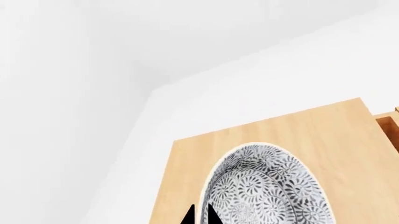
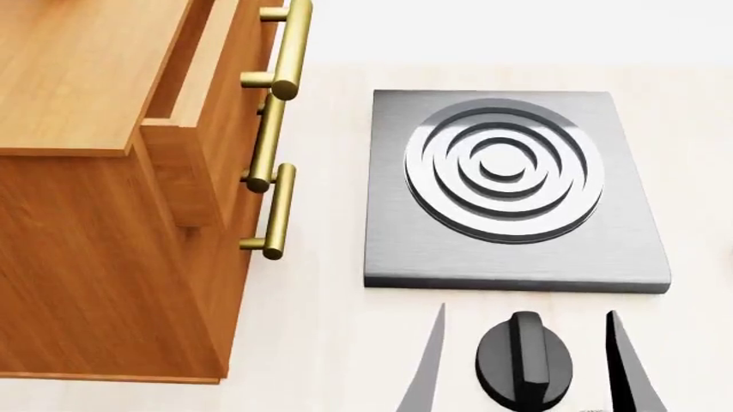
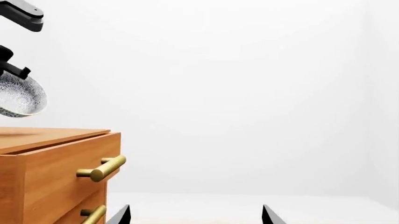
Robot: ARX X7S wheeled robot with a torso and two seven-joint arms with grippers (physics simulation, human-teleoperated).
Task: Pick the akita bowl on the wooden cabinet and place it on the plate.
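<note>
- The left pincer (image 1: 199,215) pinches the bowl (image 1: 265,186) by its rim, lifted clear above the cabinet (image 3: 50,163) top. A thin rim grip could slip, and I judge the tilted bowl could drop onto the wood.
- The bowl is rounded and glazed, with a grey floral pattern. The cabinet is smooth orange-brown wood with brass bar handles (image 2: 275,210).
- The right pincer (image 3: 196,215) is spread, holding nothing, with the stove (image 2: 516,189) ahead of it, matte grey metal with raised rings.
- No plate shows in any view.

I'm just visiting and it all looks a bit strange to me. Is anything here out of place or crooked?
Two things stand out. The patterned bowl hangs tilted in the air above the wooden cabinet, lifted by the left gripper. And the cabinet's top drawer stands pulled out. The stove plate looks normal.
</note>
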